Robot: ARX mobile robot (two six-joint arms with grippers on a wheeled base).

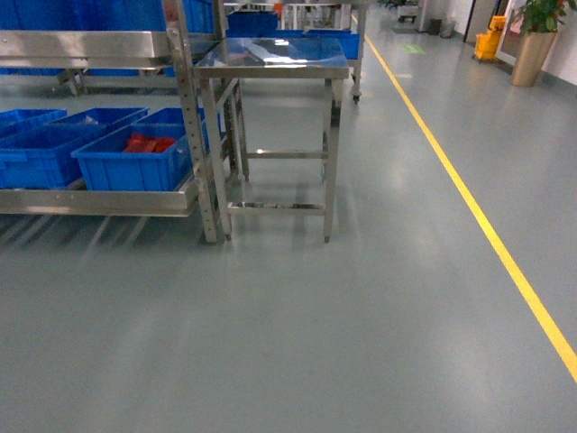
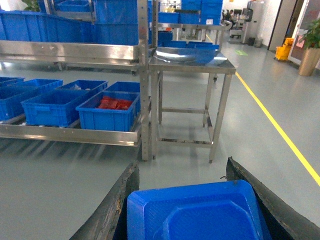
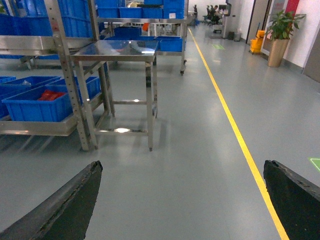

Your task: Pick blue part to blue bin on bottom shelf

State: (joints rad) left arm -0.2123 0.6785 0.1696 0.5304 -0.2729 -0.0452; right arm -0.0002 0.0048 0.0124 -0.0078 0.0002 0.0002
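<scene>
Left gripper [image 2: 192, 200] clamps a blue part [image 2: 195, 212]; right gripper [image 3: 182, 200] gapes, holding nothing.
Blue bin [image 1: 135, 162] on the bottom shelf [image 1: 99, 200]; no readable writing.

The left gripper [image 2: 192, 210] is seen with its fingers [image 2: 112, 210] closed against a blue object; the right gripper [image 3: 182, 200] is held with fingers spread wide.

Only the grippers' fingers show, at the bottom of each wrist view. The left gripper [image 2: 182, 200] has two black fingers [image 2: 112, 207] with rough, worn edges. The right gripper [image 3: 182, 200] has similar broad, dark, matte fingers [image 3: 65, 205] with ragged edges.
</scene>
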